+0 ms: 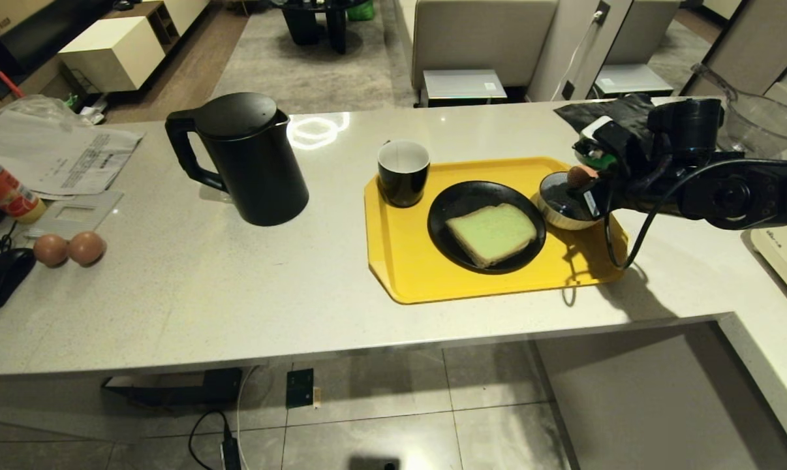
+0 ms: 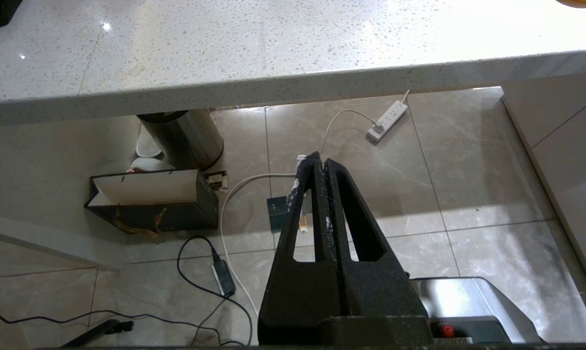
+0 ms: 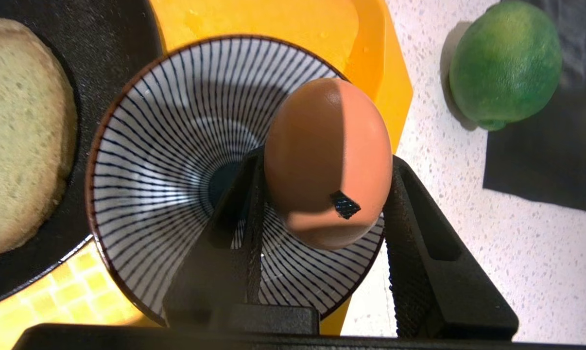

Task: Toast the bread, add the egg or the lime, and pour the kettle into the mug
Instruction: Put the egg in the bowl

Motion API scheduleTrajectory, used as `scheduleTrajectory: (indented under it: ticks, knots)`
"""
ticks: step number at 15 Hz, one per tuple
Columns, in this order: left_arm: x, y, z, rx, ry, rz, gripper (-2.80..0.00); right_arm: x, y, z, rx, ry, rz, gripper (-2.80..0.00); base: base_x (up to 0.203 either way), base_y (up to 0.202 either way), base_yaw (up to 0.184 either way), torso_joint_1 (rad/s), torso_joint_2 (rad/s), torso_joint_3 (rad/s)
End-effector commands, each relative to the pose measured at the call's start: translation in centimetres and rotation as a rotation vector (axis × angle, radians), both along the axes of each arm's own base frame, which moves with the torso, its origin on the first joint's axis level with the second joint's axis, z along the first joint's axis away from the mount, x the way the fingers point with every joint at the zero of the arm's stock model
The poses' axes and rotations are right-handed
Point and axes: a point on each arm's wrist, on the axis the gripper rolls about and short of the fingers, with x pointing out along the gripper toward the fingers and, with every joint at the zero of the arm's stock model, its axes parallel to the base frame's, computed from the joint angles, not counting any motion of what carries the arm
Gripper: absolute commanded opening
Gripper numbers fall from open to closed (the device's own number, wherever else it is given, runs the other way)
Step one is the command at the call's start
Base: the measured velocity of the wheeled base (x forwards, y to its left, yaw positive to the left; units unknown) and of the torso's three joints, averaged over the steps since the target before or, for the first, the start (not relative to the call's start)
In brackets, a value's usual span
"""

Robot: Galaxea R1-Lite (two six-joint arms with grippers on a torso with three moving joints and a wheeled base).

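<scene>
My right gripper point(image 3: 324, 170) is shut on the pinkish-orange egg point(image 3: 329, 160), which has a small dark mark, and holds it just above the striped bowl point(image 3: 176, 160). In the head view the egg point(image 1: 581, 176) hangs over the bowl point(image 1: 558, 203) at the yellow tray's point(image 1: 419, 274) right end. The bread point(image 1: 493, 234) lies on a black plate point(image 1: 452, 202) mid-tray. The black mug point(image 1: 403, 173) stands at the tray's left corner. The black kettle point(image 1: 246, 156) stands on the counter further left. The lime point(image 3: 506, 63) rests beside the tray. My left gripper point(image 2: 319, 163) is shut, parked below the counter edge.
Two brown eggs point(image 1: 68, 249) lie near the counter's left end, beside a mouse point(image 1: 2, 277) and papers point(image 1: 54, 153). A clear glass jug point(image 1: 762, 121) stands at the far right. A black cloth point(image 3: 545, 160) lies beside the lime. Cables and a bin point(image 2: 183, 136) are on the floor.
</scene>
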Motion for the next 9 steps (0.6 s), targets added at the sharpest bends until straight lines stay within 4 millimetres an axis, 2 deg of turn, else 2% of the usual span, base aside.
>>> scheduleTrajectory:
  ticks: [1, 9]
  knots:
    - [-0.01, 0.00, -0.01, 0.001, 0.000, 0.000, -2.80, 0.04, 0.06, -0.14, -0.005, 0.003, 0.002, -2.80, 0.000, 0.000, 0.000, 0.000, 0.00, 0.000]
    - [-0.01, -0.01, -0.01, 0.001, 0.000, 0.000, -2.80, 0.40, 0.09, -0.84, -0.048, 0.019, 0.015, -2.80, 0.000, 0.000, 0.000, 0.000, 0.00, 0.000]
